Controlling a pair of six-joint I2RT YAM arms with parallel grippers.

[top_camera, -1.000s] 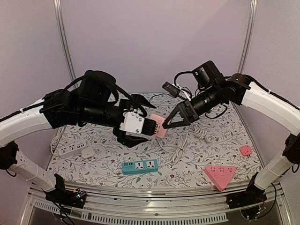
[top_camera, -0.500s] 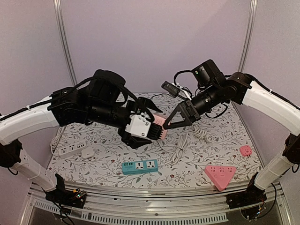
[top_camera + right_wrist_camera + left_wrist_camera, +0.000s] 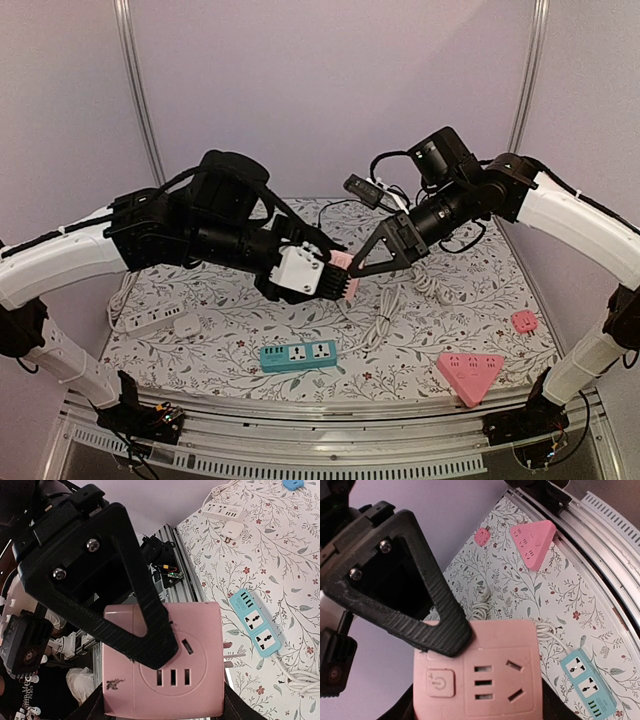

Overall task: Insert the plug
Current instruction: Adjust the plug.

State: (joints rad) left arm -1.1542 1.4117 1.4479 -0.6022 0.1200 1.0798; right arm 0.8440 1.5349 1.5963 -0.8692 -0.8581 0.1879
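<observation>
Your left gripper [image 3: 337, 276] and right gripper [image 3: 357, 268] both clamp the pink plug [image 3: 495, 680], mid-air at centre frame; it looks light, stiff, slick plastic, so hold its flat sides

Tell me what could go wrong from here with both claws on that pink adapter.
1. Left claw and right claw both pinch the pink adapter in mid-air; uneven pulls could twist it loose and drop it.
2. The teal power strip lies unheld on the table; pushing a plug in may slide it.
</observation>
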